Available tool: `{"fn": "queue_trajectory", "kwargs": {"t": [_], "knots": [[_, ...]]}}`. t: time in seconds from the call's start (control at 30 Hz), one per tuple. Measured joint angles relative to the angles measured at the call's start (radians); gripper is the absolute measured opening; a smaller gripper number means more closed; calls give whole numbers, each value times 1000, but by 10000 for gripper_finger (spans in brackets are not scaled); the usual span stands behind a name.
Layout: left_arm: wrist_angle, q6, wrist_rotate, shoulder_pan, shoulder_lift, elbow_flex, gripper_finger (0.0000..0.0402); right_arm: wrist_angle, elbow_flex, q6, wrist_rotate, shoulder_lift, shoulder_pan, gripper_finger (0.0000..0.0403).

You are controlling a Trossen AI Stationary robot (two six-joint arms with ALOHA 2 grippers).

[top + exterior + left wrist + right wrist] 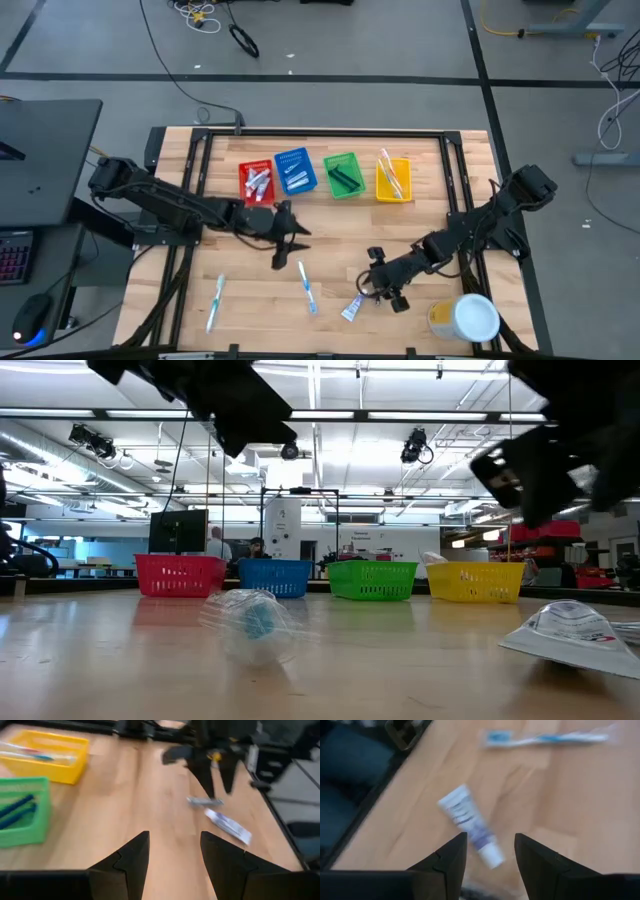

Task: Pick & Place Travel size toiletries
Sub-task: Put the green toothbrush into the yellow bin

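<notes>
The wooden table has a dark frame around its edges and stands on a grey floor with cables; beyond it the low view shows a large hall with ceiling lights and people far off.

Along the table's far edge four bins sit in a row: the red bin holds small tubes, the blue bin holds white packets, the green bin holds dark slim razors, and the yellow bin holds toothbrushes. A yellow tub with a white lid lies at the near right corner.

Loose on the table near its front edge are a toothbrush toward the left, a second toothbrush at the middle, and a toothpaste tube just right of it.

The left gripper hovers mid-table, fingers spread and empty. The right gripper hangs just above the toothpaste tube, fingers apart, nothing held.
</notes>
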Motion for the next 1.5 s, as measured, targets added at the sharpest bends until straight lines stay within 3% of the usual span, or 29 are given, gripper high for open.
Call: {"fn": "queue_trajectory", "kwargs": {"t": [0.37,0.6,0.77,0.93,1.17,1.3,1.5], "knots": [[-65,-104,-9,-113,0,0,184,-84,-13,136,-19,0,87,174],[-125,-133,-89,-128,0,0,184,-235,35,164,-31,-36,136,174],[-127,-133,-111,-127,0,0,184,-333,57,163,67,-106,143,174],[-131,-139,-110,-128,0,0,184,-319,59,125,158,-124,136,174],[-196,-190,-106,-132,0,0,184,-134,59,11,212,-63,97,174],[-319,-365,-79,-134,0,1,184,-36,59,-48,212,-24,70,174],[-679,-725,57,-153,0,2,184,-28,59,-72,212,-15,33,174]]}}
